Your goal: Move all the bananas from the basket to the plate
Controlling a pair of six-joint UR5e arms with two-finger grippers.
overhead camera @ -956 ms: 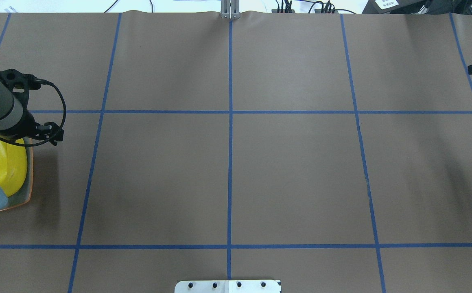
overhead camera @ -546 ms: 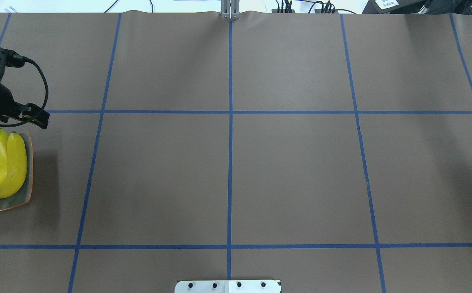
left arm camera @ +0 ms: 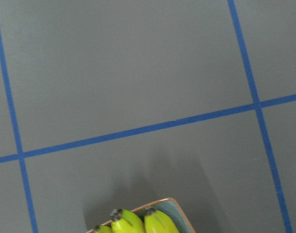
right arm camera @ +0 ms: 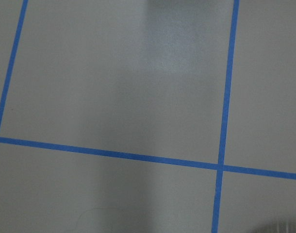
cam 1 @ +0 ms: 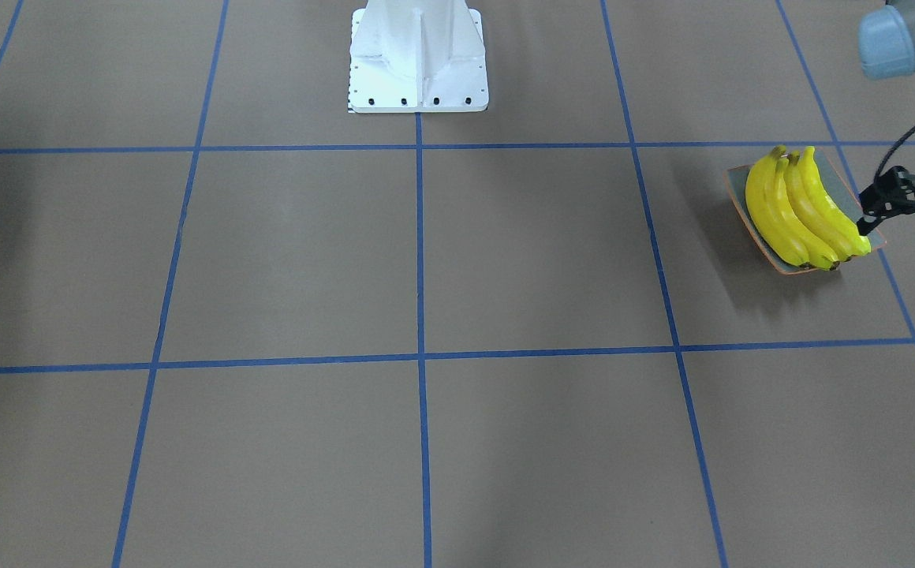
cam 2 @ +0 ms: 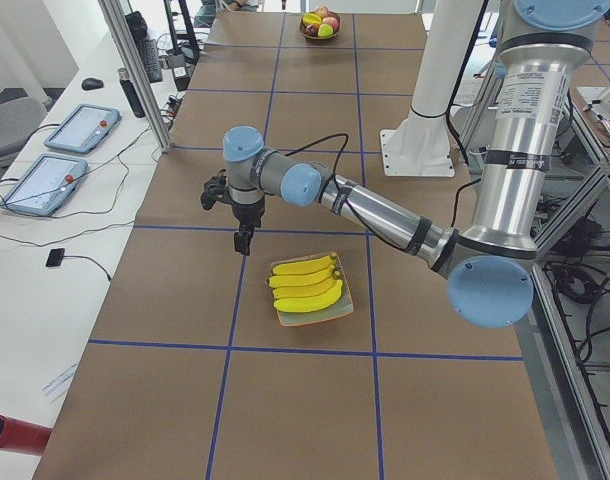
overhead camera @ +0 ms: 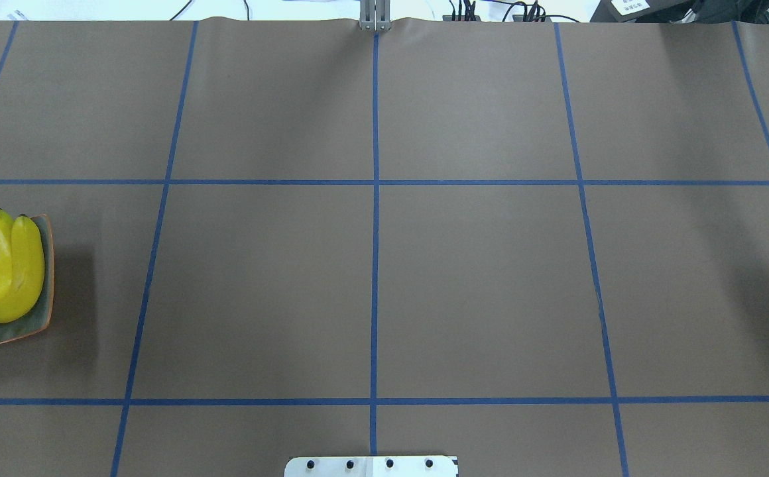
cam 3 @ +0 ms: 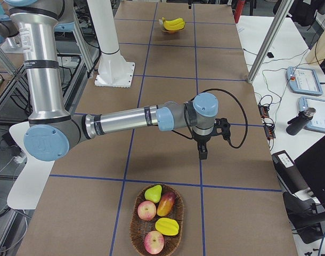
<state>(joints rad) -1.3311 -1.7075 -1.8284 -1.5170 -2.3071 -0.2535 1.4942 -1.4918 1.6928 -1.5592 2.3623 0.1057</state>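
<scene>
Now that the left tool (cam 2: 243,240) has lifted away from the plate (overhead camera: 23,326) and drawn back beyond its far edge, you can see all four bananas (overhead camera: 6,265) lying side by side on it. That tool is spread open. The same goes for the right tool (cam 3: 203,152), which hangs over bare desk (overhead camera: 477,291). The basket (cam 3: 132,226) shows no banana, so the transfer looks finished.

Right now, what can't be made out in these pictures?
Plate, overhead view: its left part, with part of the bananas, is cut off by the edge.
Basket, left side view: fruit too small to name.
</scene>
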